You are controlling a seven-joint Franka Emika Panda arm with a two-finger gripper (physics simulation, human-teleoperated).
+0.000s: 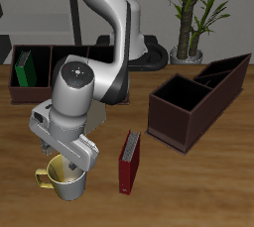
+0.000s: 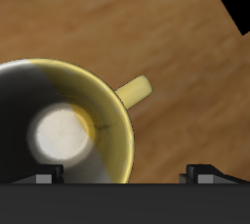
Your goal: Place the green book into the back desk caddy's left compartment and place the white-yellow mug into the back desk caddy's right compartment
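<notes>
Your white-yellow mug (image 1: pixel 65 178) sits on the table well in front of the back desk caddy (image 1: pixel 30 77), under your gripper (image 1: pixel 67 160); jaw state I cannot tell. The green book (image 1: pixel 24 69) already stands in the caddy's left compartment; the right one awaits the mug.

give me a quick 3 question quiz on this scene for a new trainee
1. True or false: the green book already stands in the back caddy.
2. Which object is directly below the tool? A) red book B) mug C) plant
3. Fill in: the red book stands on the ____.

Key: 1 true; 2 B, the mug, its handle free of the tool; 3 table.
</notes>
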